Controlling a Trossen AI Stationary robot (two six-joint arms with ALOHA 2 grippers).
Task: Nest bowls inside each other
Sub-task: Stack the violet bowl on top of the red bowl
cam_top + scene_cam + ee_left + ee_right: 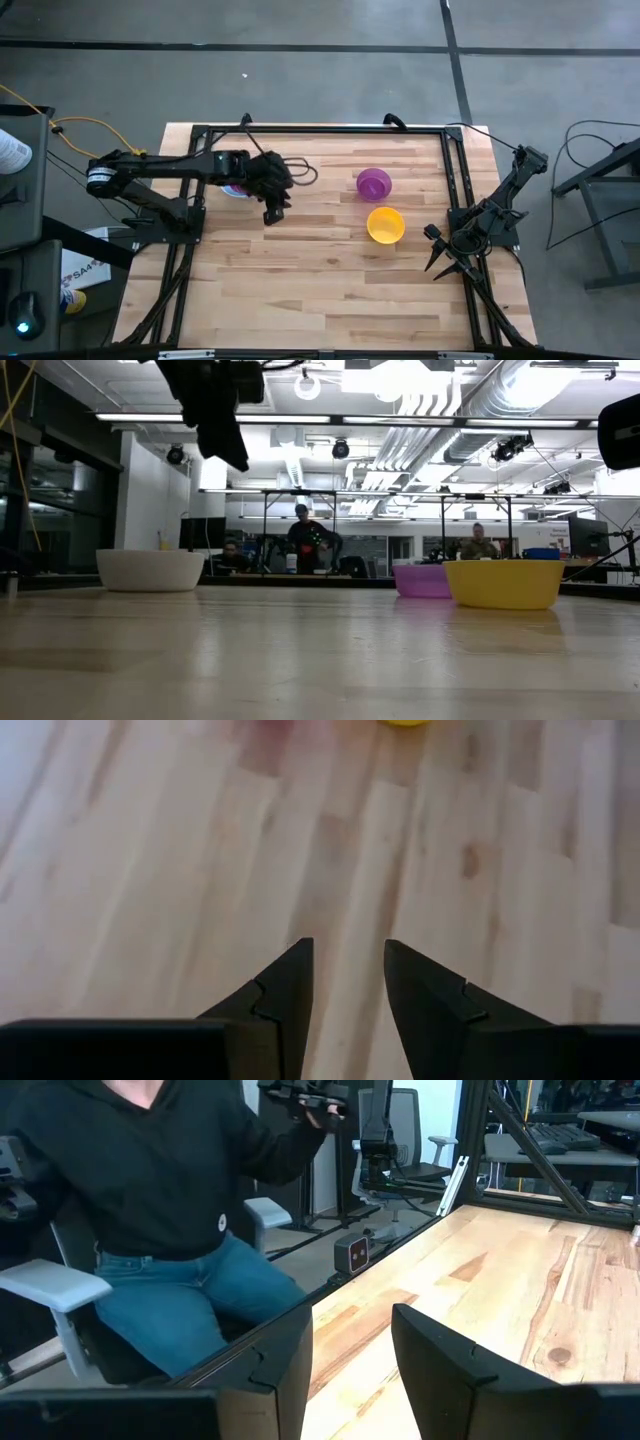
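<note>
Bowls: purple [373, 183] and yellow [385, 224] mid-desk, apart; white stack [232, 189] left, under left arm. Left tool [275, 208] open, empty, hovering. Right tool [440, 262] parked right edge, parted, empty. Next, likely: fetch purple or yellow, nest into stack.

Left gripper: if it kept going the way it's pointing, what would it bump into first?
Probably just the bare wooden table. The left gripper, fingers open and empty, points down at the boards; the yellow bowl lies farther ahead.
</note>
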